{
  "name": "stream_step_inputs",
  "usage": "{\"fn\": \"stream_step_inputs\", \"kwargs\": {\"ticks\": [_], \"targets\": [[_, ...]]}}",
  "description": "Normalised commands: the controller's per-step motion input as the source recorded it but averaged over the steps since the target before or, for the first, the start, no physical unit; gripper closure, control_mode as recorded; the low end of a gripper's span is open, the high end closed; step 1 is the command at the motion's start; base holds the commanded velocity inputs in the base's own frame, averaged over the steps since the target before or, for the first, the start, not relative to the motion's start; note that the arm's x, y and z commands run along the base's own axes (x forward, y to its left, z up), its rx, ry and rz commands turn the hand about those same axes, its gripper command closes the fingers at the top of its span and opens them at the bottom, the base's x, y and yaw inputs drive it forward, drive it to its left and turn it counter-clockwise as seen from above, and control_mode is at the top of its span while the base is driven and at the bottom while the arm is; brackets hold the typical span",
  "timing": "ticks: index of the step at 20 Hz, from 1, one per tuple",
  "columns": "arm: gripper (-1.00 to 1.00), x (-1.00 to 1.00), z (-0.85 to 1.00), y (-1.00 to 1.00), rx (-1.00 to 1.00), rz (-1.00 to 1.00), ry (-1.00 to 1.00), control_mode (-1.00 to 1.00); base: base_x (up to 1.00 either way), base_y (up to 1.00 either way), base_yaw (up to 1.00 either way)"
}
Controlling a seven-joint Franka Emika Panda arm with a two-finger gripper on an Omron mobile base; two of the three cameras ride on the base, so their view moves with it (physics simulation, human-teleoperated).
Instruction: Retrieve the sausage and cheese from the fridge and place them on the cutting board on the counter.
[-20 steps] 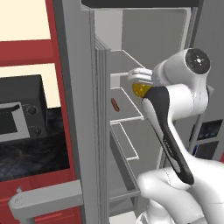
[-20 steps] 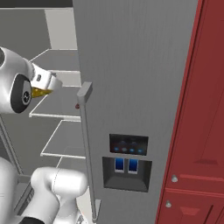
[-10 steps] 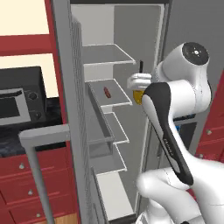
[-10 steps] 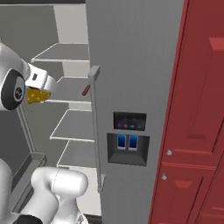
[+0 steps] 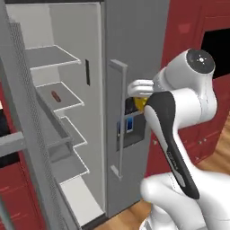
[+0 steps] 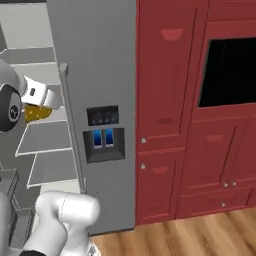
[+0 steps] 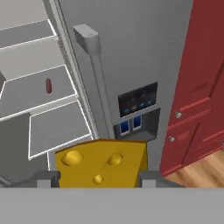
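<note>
Your claw [image 7: 99, 180] is clamped on the cheese [image 7: 101, 162], holding it in the air in front of the fridge [image 7: 131, 52]. The sausage [image 7: 48, 85] lies on a white shelf [image 7: 26, 94] inside, around 10 o'clock from the cheese.

A tall grey fridge [image 5: 134, 54] fills the left and centre of the frame, its left compartment open onto white shelves. A small reddish-brown sausage [image 5: 55, 96] lies on the middle shelf at left. At centre right, the white arm's gripper [image 5: 136, 96] holds a yellow cheese [image 5: 140, 102] in front of the closed fridge door, beside its vertical handle [image 5: 118, 130].
</note>
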Motion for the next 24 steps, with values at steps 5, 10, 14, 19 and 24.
{"fn": "stream_step_inputs", "kwargs": {"ticks": [5, 10, 14, 19, 24], "targets": [[1.0, 0.0, 0.0, 0.0, 0.0, 0.0, 0.0, 1.0, 0.0, -0.5, -0.81], [1.0, 0.0, 0.0, 0.0, 0.0, 0.0, 0.0, 1.0, 0.0, -0.59, -0.78], [1.0, 0.0, 0.0, 0.0, 0.0, 0.0, 0.0, 1.0, 0.0, -0.59, -0.78], [1.0, 0.0, 0.0, 0.0, 0.0, 0.0, 0.0, 1.0, 0.02, -0.43, -0.79], [1.0, 0.0, 0.0, 0.0, 0.0, 0.0, 0.0, 1.0, 0.15, -0.14, -0.78]]}}
